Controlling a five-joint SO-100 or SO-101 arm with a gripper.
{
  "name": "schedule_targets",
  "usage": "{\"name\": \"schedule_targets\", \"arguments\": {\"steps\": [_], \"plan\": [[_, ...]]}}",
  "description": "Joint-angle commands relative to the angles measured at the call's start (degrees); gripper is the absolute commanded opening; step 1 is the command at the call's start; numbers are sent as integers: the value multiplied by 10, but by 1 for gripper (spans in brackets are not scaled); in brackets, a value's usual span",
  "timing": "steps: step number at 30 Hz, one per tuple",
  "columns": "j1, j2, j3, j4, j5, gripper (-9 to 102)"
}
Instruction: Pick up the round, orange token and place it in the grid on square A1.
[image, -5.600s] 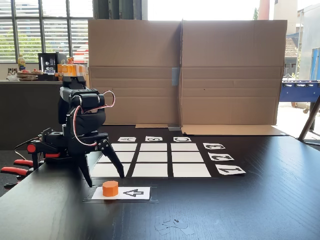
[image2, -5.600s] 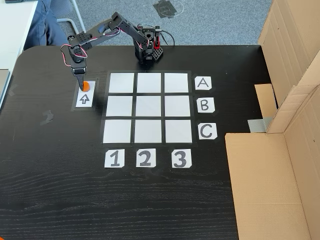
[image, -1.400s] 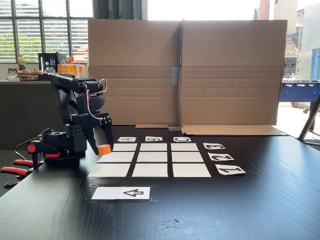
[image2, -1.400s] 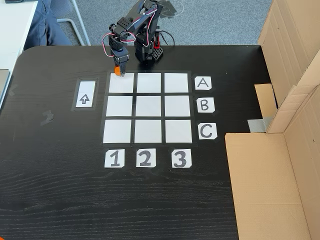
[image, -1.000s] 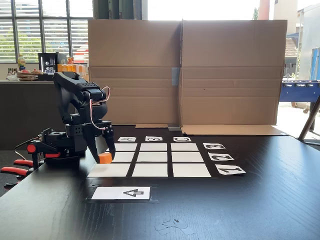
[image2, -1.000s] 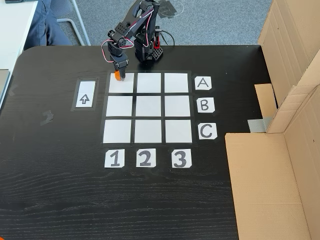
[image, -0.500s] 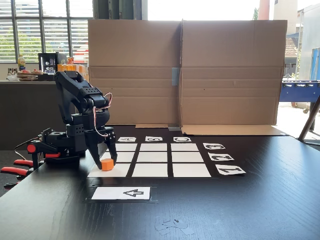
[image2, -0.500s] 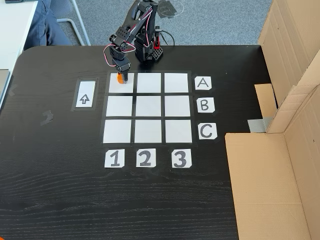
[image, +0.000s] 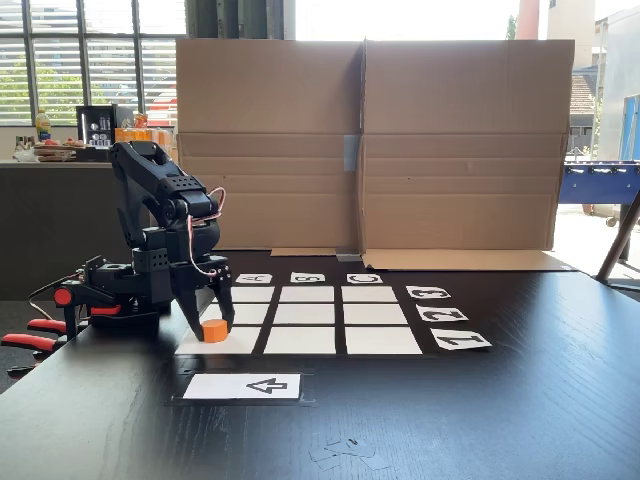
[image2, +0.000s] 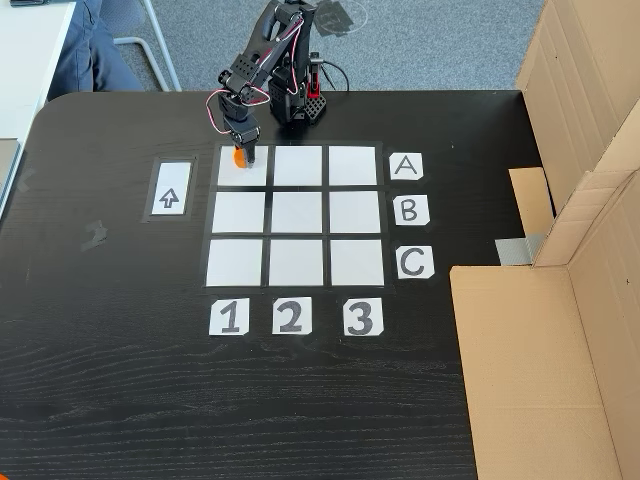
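Note:
The orange token (image: 215, 330) (image2: 238, 158) rests on square A1 (image: 238, 343) (image2: 251, 173), the corner cell of the grid (image: 310, 315) (image2: 297, 213) lined up with the A and 1 cards. That cell is near-left in a fixed view from the side and top-left in a fixed view from above. My gripper (image: 213, 325) (image2: 241, 154) points down over the cell. Its black fingers hug the token on both sides, with the tips close to the table. No gap between fingers and token shows.
A white arrow card (image: 245, 386) (image2: 169, 188) lies beside the grid, bare. The arm's base (image: 110, 295) is clamped at the table edge. Cardboard walls (image: 370, 140) (image2: 540, 350) stand beyond the A B C cards. A seated person's leg (image2: 90, 50) is past the table corner.
Earlier the token stood on the arrow card. The gripper carried it over to the grid and lowered it onto the corner cell. In the last half second almost nothing moved.

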Motion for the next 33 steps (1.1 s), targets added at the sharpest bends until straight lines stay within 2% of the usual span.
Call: {"name": "schedule_targets", "arguments": {"steps": [1, 15, 25, 30, 33], "plan": [[8, -1, 0, -5, 7, 14], [12, -1, 8, -22, 105, 14], [9, -1, 18, -23, 117, 14], [8, -2, 25, -23, 112, 23], [6, -3, 26, -19, 106, 24]]}}
